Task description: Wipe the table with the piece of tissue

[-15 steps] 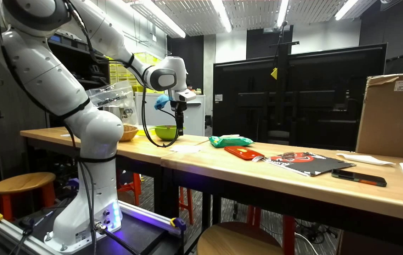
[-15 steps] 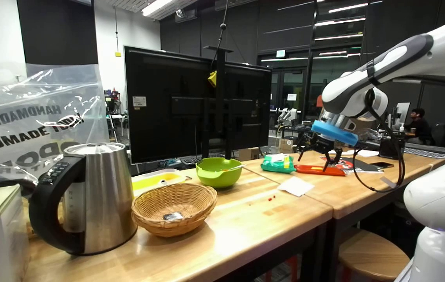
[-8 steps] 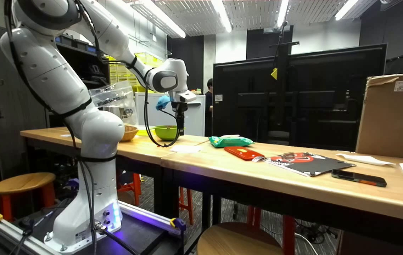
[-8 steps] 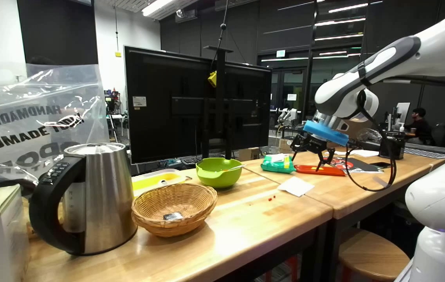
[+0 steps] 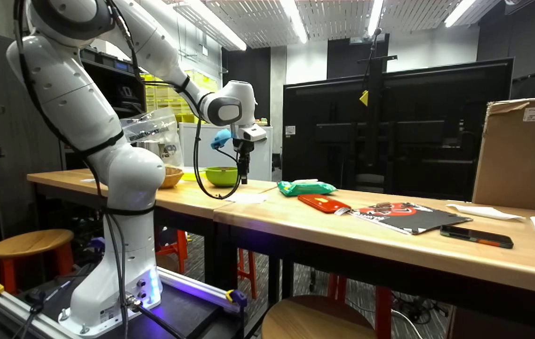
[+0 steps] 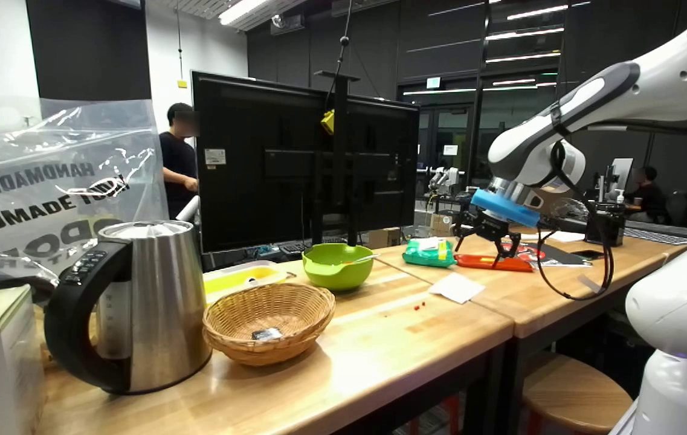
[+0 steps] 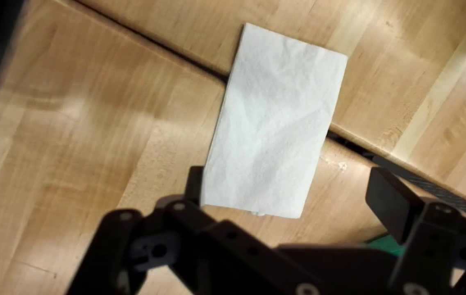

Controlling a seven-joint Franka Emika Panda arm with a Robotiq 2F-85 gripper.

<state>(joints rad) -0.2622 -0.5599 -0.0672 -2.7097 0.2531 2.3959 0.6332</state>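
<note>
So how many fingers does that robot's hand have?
2: in the wrist view, one finger shows left of the white tissue, the other finger to its right. No third shows, and none seems hidden.

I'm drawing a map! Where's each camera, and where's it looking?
An exterior view: beside the robot's base, facing the table; most of the arm shows.
An exterior view: by the kettle, facing along the table; arm and gripper show.
Wrist view: on the wrist, facing down at the tissue; fingers show.
Both exterior views share the green bowl.

White tissue (image 7: pixel 273 123), light-brown wood-grained table (image 7: pixel 77 164), black gripper (image 7: pixel 288 186), lime-green bowl (image 6: pixel 337 272), red case (image 5: pixel 331 206), seemingly yellow-marked
</note>
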